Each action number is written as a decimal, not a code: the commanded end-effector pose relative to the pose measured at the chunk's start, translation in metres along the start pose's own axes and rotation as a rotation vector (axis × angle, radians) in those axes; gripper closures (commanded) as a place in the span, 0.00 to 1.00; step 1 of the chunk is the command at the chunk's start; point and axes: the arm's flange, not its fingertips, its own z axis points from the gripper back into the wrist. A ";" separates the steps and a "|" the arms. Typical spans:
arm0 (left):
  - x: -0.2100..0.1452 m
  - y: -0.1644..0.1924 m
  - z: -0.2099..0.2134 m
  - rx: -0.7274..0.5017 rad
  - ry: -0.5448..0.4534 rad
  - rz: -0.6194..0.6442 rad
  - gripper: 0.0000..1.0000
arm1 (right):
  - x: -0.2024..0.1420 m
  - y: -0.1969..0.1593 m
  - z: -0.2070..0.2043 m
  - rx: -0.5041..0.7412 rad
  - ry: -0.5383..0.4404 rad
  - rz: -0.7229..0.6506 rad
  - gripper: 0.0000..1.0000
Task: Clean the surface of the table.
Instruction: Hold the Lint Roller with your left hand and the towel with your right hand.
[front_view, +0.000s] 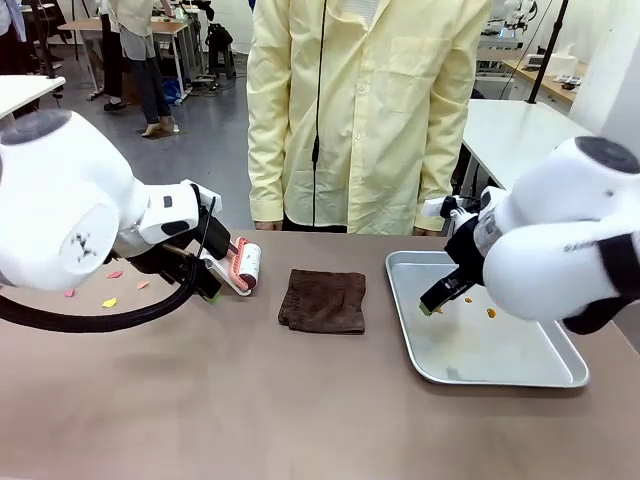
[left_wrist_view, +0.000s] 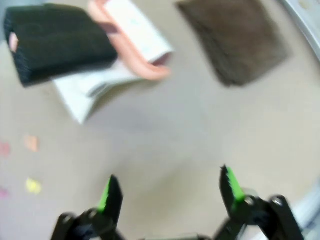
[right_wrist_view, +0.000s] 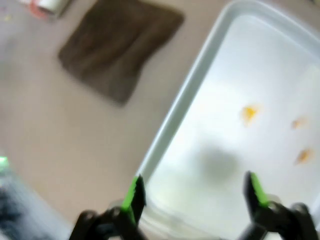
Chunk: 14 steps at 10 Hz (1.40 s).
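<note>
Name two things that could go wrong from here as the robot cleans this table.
The open right end effector hangs by the tray's rim; lowering there could tip the tray.
The open left end effector hovers near the lint roller; a glancing touch might roll it into the brown cloth.

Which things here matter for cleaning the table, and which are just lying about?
For the job:
- table
- coloured scraps on its left part
- lint roller
- brown cloth, likely for wiping
- metal tray with orange stains

Just lying about, probably:
- white table behind
</note>
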 end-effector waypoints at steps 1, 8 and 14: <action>-0.007 0.021 0.050 -0.271 0.012 0.270 0.00 | -0.021 -0.021 0.052 0.200 0.048 -0.385 0.00; -0.147 0.161 0.139 -0.699 -0.481 0.684 0.00 | -0.187 -0.122 0.122 0.905 -0.409 -0.827 0.00; -0.269 0.219 0.106 -0.831 -0.728 1.081 0.00 | -0.246 -0.224 0.092 1.052 -0.568 -1.066 0.00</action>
